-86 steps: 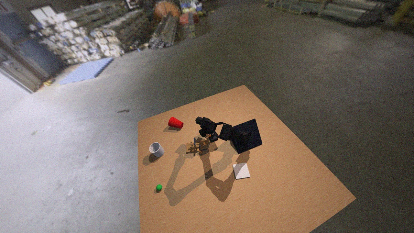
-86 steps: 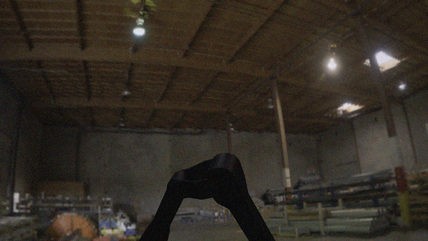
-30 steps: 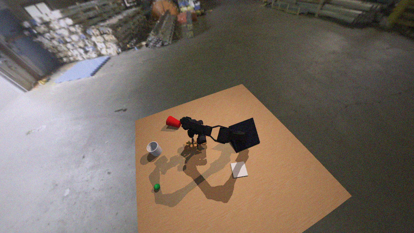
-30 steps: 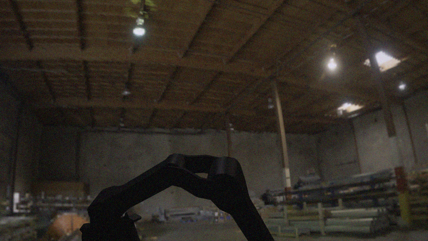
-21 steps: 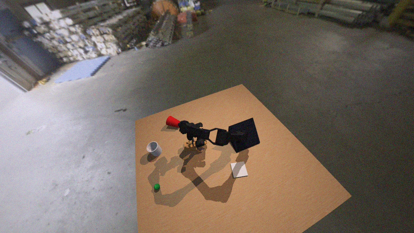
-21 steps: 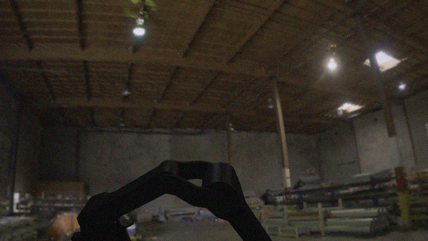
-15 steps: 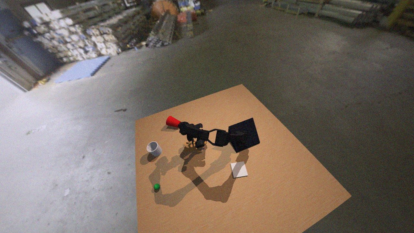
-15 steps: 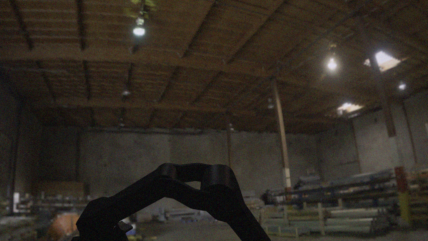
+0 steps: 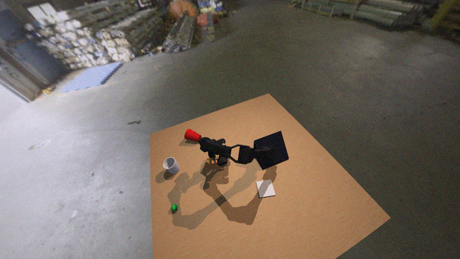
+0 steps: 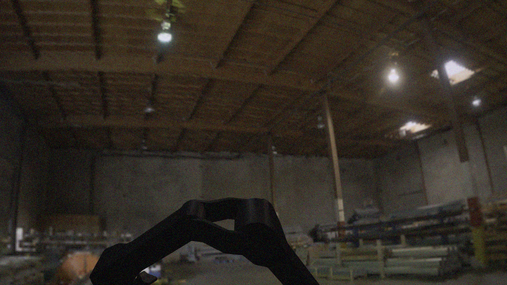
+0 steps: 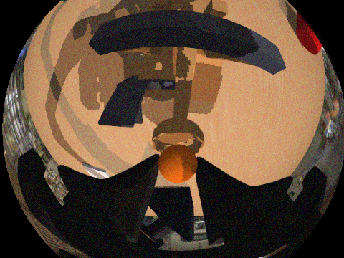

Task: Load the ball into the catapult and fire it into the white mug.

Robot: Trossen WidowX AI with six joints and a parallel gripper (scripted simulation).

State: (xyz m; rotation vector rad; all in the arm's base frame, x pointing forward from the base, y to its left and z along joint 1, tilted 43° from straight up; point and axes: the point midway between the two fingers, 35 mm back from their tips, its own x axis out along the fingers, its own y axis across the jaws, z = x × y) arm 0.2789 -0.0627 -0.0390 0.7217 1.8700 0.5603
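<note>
Black gripper [image 11: 178, 160] pinches an orange ball [image 11: 178, 163] near the catapult [image 11: 173, 32]. From the ball, in the wrist view, a red cup [image 11: 309, 37] lies toward two o'clock.

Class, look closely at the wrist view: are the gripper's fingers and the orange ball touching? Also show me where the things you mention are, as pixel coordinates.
Touching. The wrist view shows the orange ball [image 11: 178, 163] pinched between the two dark fingertips of the gripper [image 11: 178, 160], one against each side.

An orange ball [image 11: 178, 163], round and smooth, is held up at the catapult's round cup [image 11: 178, 122]. The brown and dark-blue catapult [image 9: 210, 159] [image 11: 172, 36] stands partly hidden. The white mug [image 9: 171, 166] sits upright, apart from it.
</note>
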